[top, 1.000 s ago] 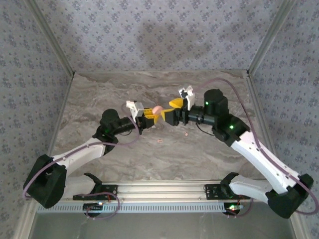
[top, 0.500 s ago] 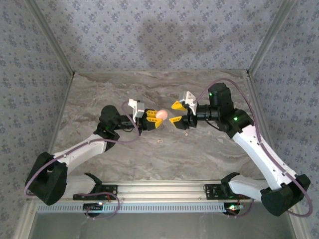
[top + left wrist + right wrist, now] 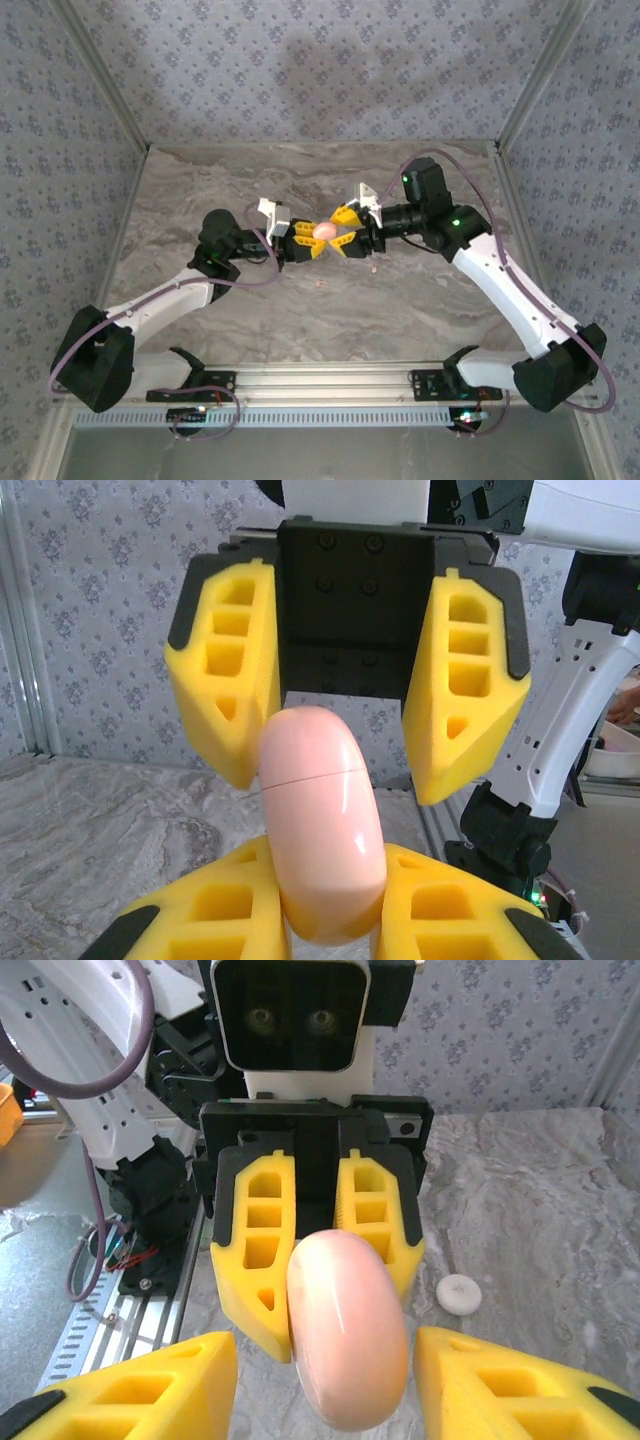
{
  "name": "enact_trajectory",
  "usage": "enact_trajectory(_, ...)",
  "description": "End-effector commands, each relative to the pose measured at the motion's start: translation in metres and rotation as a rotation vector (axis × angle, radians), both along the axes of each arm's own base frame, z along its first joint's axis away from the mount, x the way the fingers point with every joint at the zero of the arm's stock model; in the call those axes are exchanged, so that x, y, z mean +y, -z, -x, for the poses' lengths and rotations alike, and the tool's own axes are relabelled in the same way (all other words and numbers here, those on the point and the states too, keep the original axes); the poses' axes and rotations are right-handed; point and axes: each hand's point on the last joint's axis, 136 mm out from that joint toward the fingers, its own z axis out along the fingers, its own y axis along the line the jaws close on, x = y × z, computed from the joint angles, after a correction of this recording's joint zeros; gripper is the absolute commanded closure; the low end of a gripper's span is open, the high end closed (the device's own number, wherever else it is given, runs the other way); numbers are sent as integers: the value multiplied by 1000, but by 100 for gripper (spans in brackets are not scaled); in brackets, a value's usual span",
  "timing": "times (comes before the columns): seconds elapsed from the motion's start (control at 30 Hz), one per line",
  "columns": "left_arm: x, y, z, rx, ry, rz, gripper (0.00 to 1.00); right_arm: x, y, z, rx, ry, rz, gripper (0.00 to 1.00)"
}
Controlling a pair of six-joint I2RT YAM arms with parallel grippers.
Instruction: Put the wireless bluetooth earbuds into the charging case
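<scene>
Facing head-on: left hand [image 3: 308, 242] pinching pink charging case [image 3: 325, 231], right hand [image 3: 345, 228] spread around it.

The left arm [image 3: 165, 300] and right arm [image 3: 500, 285] have white shells between black joint housings, and a mauve cable [image 3: 90, 1087] loops along each. Small green lights [image 3: 453, 222], two as far as the overhead view lets one tell, glow on the right arm. The left gripper [image 3: 313, 241] and right gripper [image 3: 340, 229] carry yellow fingers [image 3: 265, 680] with moulded pockets and black backs, fixed to a black block [image 3: 355, 620] dotted with screws. A white housing [image 3: 292, 1015] with a black face has two lenses.
</scene>
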Motion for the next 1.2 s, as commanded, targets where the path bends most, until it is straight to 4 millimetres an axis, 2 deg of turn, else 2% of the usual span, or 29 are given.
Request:
enact_trajectory(0.0,3,-26,9,-79,33,37,88,5,-9,9,4,-61,-24,54)
enact_trajectory(0.1,3,-26,9,-82,37,36,88,8,-8,9,20,-79,-26,57)
enact_trajectory(0.23,3,-27,9,-83,35,32,87,8,-8,10,42,-87,-22,70)
enact_trajectory(0.3,3,-27,8,-85,28,27,83,7,-9,12,48,-86,-17,78)
enact_trajectory(0.4,3,-23,7,-91,15,4,75,2,-10,12,27,-64,3,84)
enact_trajectory(0.53,7,-7,6,-128,-35,-99,57,-12,-1,6,-33,39,111,85)
enact_trajectory(0.67,14,15,7,-210,-64,-256,51,-28,18,3,-114,111,287,85)
enact_trajectory(0.77,18,26,10,-240,-57,-328,50,-32,31,4,-162,125,408,84)
enact_trajectory(0.9,17,31,13,-224,-20,-341,49,-24,40,9,-176,83,481,83)
enact_trajectory(1.17,9,35,22,-192,53,-339,50,3,39,15,-178,3,425,81)
